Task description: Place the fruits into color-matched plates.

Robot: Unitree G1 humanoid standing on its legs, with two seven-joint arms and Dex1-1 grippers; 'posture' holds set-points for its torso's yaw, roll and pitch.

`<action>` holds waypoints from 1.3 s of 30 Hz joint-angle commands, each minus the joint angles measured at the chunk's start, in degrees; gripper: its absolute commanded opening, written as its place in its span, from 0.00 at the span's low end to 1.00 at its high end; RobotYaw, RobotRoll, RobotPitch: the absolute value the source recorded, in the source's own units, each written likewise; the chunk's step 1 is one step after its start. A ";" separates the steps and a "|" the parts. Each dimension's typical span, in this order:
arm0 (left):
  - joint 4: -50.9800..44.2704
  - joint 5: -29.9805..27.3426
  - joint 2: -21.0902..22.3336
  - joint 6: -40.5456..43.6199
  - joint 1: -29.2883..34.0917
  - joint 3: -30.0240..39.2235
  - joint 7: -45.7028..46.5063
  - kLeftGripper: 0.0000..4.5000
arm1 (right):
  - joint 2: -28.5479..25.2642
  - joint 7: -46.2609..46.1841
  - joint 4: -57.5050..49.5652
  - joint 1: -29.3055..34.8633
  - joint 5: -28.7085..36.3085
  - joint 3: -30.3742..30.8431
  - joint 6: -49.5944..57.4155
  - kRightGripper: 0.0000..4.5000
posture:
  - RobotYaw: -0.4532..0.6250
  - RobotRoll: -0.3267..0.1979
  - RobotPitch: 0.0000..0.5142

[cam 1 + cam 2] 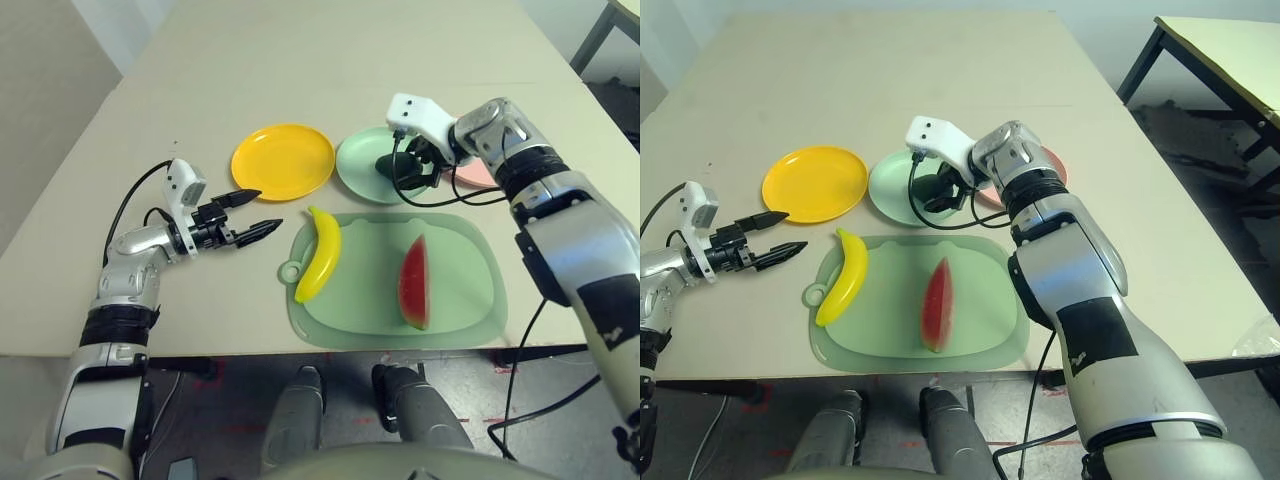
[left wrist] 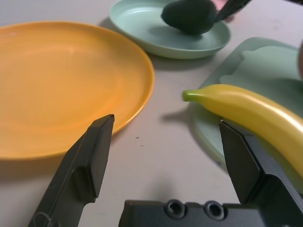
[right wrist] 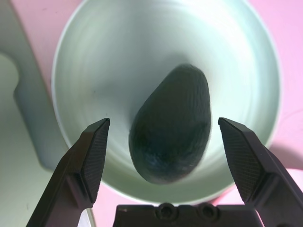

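The green cutting board (image 1: pixel 455 255) lies just ahead of the left gripper (image 1: pixel 252 212) and carries the banana (image 1: pixel 320 256) along its near edge and the watermelon wedge (image 1: pixel 415 283) further across. Beside that gripper's outer finger sits the yellow-orange plate (image 1: pixel 283 160), bare. Directly under the right gripper (image 3: pixel 163 156) is the mint green plate (image 3: pixel 99 61), holding the avocado (image 3: pixel 173 123). The pink plate (image 1: pixel 1053 164) peeks out behind the right wrist. Both grippers stand spread, gripping nothing; the avocado lies between the right one's fingers, untouched. No lettering is readable.
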 commanded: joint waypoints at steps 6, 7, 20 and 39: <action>-1.85 -4.59 -0.94 1.53 -0.03 0.26 -8.99 1.00 | -12.13 24.23 -36.20 9.50 8.13 1.22 -9.51 0.99 | 0.40 0.62 0.37; -1.91 -5.08 -0.90 1.71 -0.11 0.37 -9.99 1.00 | -15.23 25.27 -41.96 11.34 10.88 2.87 -11.36 0.99 | 0.40 0.62 0.37; -2.65 -6.80 1.42 4.51 0.27 -1.02 -20.87 1.00 | -31.46 25.53 -68.30 15.01 19.32 15.66 -28.52 0.99 | 0.39 0.62 0.36; -2.91 -6.42 1.69 3.09 0.69 1.34 -18.40 1.00 | -26.10 25.12 -67.58 25.61 10.77 16.06 -37.16 0.99 | 0.42 0.62 0.36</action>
